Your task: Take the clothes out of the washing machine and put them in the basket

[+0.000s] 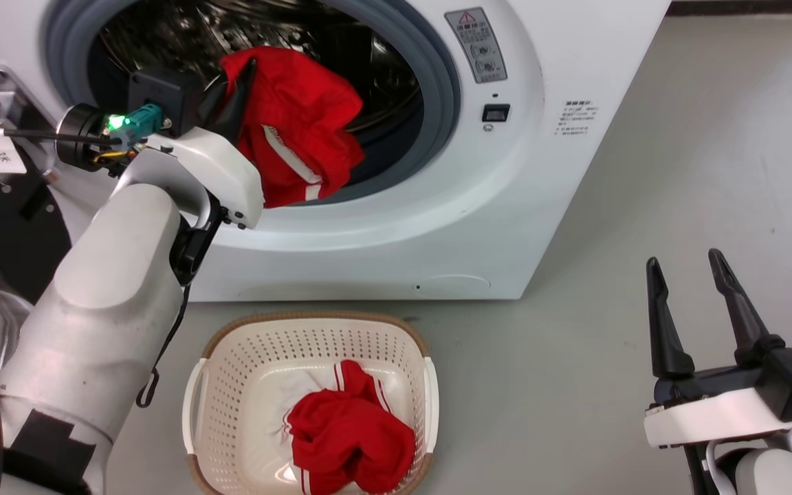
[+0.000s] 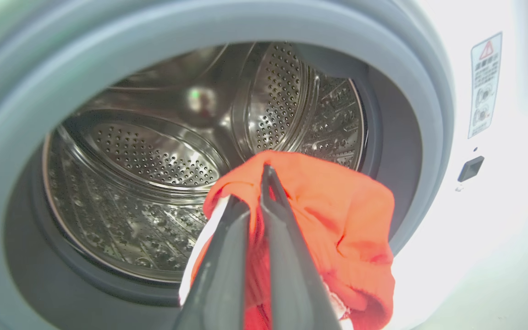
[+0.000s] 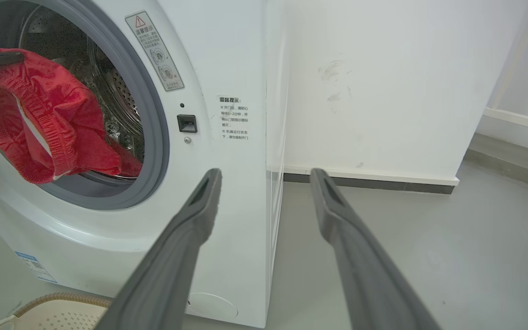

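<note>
One soft red garment (image 2: 337, 206) in left claw (image 2: 251, 185), perforated steel drum (image 2: 154, 160) behind.

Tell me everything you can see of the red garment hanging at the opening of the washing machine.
The red garment is soft, crumpled cloth, bright red with a white stripe along one side and what looks like a gathered elastic band. It hangs in front of the open porthole of the washing machine, pinched near its top by the shut left claw. Its lower end droops across the grey gasket; whether it touches there is unclear.
</note>
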Robot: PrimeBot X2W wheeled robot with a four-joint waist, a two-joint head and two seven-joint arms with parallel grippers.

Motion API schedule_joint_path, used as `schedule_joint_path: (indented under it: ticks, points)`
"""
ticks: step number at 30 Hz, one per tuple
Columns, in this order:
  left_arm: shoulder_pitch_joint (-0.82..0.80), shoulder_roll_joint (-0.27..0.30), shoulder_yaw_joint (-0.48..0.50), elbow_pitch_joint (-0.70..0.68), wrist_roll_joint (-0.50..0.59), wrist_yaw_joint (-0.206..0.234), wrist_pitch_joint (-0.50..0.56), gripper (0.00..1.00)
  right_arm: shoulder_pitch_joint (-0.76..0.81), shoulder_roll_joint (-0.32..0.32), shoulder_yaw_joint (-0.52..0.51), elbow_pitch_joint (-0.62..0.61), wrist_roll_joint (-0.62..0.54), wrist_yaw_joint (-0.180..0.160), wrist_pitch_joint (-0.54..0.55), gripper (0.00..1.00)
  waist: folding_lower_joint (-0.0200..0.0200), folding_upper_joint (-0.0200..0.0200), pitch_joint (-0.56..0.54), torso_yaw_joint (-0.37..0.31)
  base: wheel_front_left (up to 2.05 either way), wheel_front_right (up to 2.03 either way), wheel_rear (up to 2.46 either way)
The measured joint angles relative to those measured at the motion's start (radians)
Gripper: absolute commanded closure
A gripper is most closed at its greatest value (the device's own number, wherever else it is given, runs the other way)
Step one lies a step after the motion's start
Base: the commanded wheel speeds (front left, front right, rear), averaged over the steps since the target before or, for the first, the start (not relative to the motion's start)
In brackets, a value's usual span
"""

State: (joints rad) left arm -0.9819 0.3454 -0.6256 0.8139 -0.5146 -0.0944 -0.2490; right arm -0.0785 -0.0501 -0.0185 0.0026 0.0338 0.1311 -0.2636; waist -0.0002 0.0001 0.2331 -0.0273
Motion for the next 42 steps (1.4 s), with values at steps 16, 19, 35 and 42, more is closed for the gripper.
schedule_joint_path:
  ticks: [16,19,35,42]
  points:
    - [0.172,0.141,0.016,-0.523,-0.001,0.145,0.116,1.0,0.074,0.0,-0.001,0.016,0.002,0.0,0.0,0.0,0.0,0.0,-0.124,0.014,0.0,0.0,0.0]
    - [0.211,0.166,0.022,-0.624,-0.005,0.176,0.142,1.0,0.085,0.0,-0.004,0.018,0.003,0.0,0.0,0.0,0.0001,0.0,-0.138,0.015,0.0,0.0,0.0]
    - [0.47,0.241,-0.03,-0.907,-0.002,0.28,0.208,1.0,0.088,0.0,-0.006,0.011,0.003,0.0,0.0,0.0,0.0002,0.0,-0.12,0.042,0.0,0.0,0.0]
    - [0.586,0.222,-0.077,-0.856,-0.037,0.279,0.182,1.0,0.067,0.0,-0.008,0.002,-0.008,0.0,0.0,0.0,0.0002,0.0,-0.067,0.044,0.0,0.0,0.0]
